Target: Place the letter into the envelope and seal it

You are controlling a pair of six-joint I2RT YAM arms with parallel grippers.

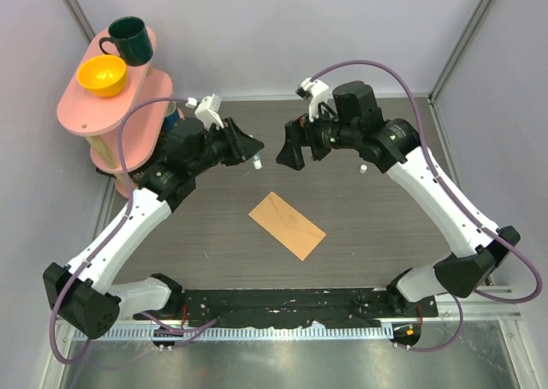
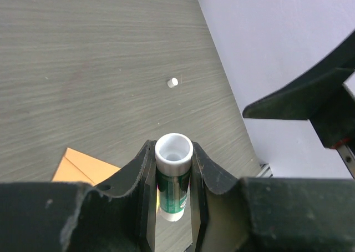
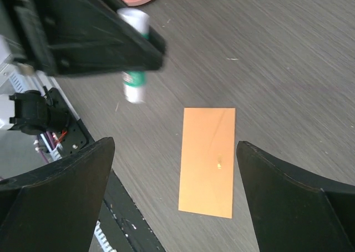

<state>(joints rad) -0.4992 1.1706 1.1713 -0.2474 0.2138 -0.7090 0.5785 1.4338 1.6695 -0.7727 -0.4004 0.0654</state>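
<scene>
I am seeing a green mug (image 1: 128, 39) and a yellow bowl (image 1: 102, 74) sitting on a pink tiered stand (image 1: 81, 110) at the grey table's (image 1: 205, 235) far left corner. A small white cap (image 2: 172, 82) is lying alone on the tabletop, and a green-and-white glue stick (image 2: 173, 171) is showing its open white end.

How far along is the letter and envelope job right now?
No loose letter shows, so it is probably inside the envelope, which lies flat, flap folded down. In hand: the left pincer grips a glue stick; the right pincer is open. Left: whether the flap is stuck cannot be told.
</scene>
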